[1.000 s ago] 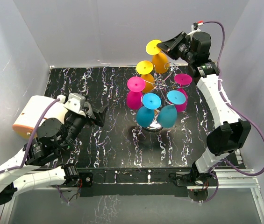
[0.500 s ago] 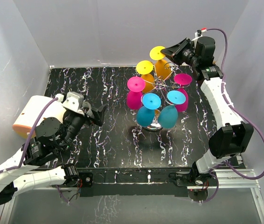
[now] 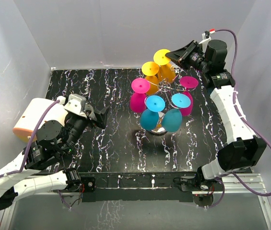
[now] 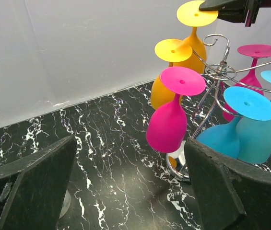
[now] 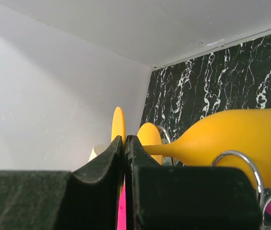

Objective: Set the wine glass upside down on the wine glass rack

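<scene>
Black jaws of the right gripper (image 3: pixel 172 53) pinch the foot rim of the yellow wine glass (image 3: pixel 163 58), which is upside down at the far side of the wine glass rack (image 3: pixel 165 86). The left gripper (image 3: pixel 105 118) stands spread wide, well apart.

Looking like a robotics lab test cell, with plain white panels (image 3: pixel 101 28) boxing in a black marble-patterned tabletop (image 3: pixel 111 143) and cabled left arm (image 3: pixel 29 177) and right arm (image 3: pixel 226 110) sitting along an aluminium rail (image 3: pixel 241 184).
</scene>
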